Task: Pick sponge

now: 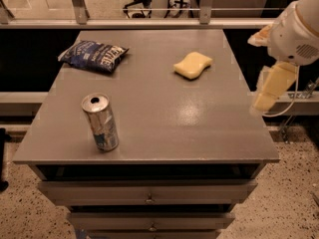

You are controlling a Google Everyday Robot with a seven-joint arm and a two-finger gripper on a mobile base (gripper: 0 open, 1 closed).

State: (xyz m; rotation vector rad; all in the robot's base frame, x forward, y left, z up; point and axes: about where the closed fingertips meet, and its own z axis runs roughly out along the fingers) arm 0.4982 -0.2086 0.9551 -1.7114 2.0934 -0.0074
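The sponge is a pale yellow foam pad with a wavy waist. It lies flat on the far right part of the grey table top. My gripper, cream-coloured under a white wrist, hangs off the table's right edge. It is to the right of the sponge, nearer to me, apart from it and holding nothing that I can see.
A silver drink can stands upright at the front left. A dark blue chip bag lies at the far left. The table has drawers below its front edge. A railing with glass runs behind the table.
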